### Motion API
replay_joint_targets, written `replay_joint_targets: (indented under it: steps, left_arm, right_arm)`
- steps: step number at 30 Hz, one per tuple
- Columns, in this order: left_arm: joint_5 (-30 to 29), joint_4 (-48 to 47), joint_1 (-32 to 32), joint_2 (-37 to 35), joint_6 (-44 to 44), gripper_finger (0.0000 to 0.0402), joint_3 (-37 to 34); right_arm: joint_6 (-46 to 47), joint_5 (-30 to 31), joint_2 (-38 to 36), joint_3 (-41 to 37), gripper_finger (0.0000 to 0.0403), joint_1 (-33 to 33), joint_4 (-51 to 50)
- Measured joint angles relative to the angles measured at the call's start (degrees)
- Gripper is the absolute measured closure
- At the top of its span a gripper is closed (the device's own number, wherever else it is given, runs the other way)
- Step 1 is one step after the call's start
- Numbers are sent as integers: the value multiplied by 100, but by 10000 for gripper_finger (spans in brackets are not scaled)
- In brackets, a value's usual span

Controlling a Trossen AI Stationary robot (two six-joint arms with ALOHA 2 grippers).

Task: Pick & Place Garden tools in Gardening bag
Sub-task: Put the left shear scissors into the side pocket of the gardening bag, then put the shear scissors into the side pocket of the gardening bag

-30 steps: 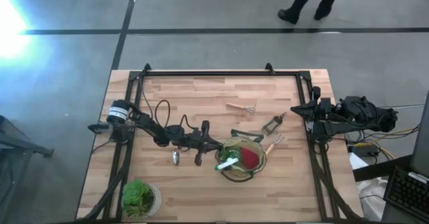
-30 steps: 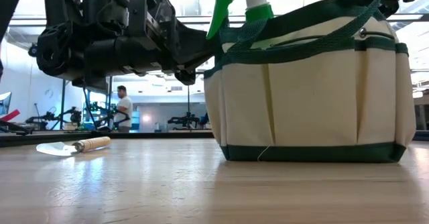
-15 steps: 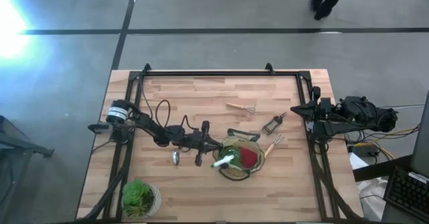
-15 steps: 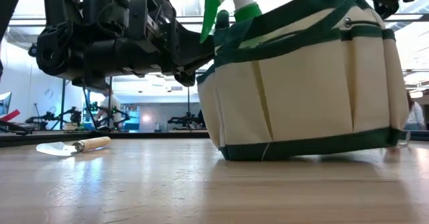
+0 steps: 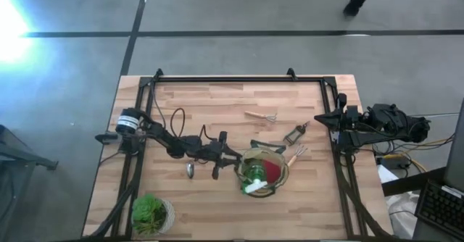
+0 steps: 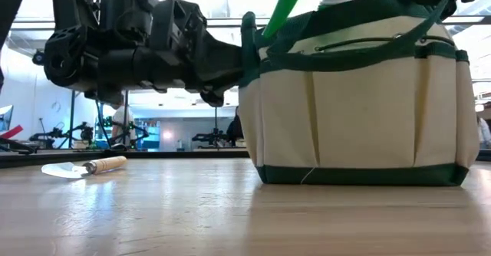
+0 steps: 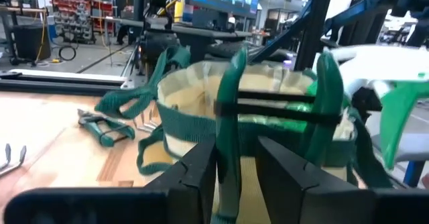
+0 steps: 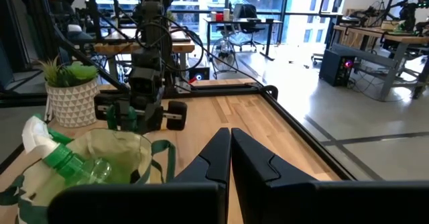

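Left end effector (image 5: 230, 157): fingers apart, set just beside the left rim of the round olive-tan fabric gardening bag with dark green trim (image 5: 280, 181), a green strap between them, not clamped. Half a second ago the bag leaned, lifted on one side; it now sits flat on the wooden tabletop (image 5: 217, 206). The green spray bottle with white nozzle (image 5: 253, 180) lies inside the bag beside a pink-red item (image 5: 270, 171).

Judgement: bottle placed. Remaining out: wooden-handled silver trowel (image 5: 190, 169) left of the bag, rake forks and pruners on the far and right sides.

Right end effector (image 8: 230, 142): closed, parked at the right edge. Near tabletop open; potted plant (image 5: 151, 213) near left.
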Motion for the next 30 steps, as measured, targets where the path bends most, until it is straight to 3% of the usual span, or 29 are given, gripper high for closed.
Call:
replay_joint_targets:
  steps: [10, 22, 30]
  left_arm:
    - [41, -5, 0, -9, -24, 290, 4]
    - [126, -19, 2, -17, -331, 192, 24]
    - [376, -313, 2, -203, -199, 188, 14]
  right_arm:
    - [2, 0, 0, 0, 394, -1, 0]
    - [2, 0, 0, 0, 394, 0, 0]
    - [2, 2, 0, 0, 394, -2, 0]
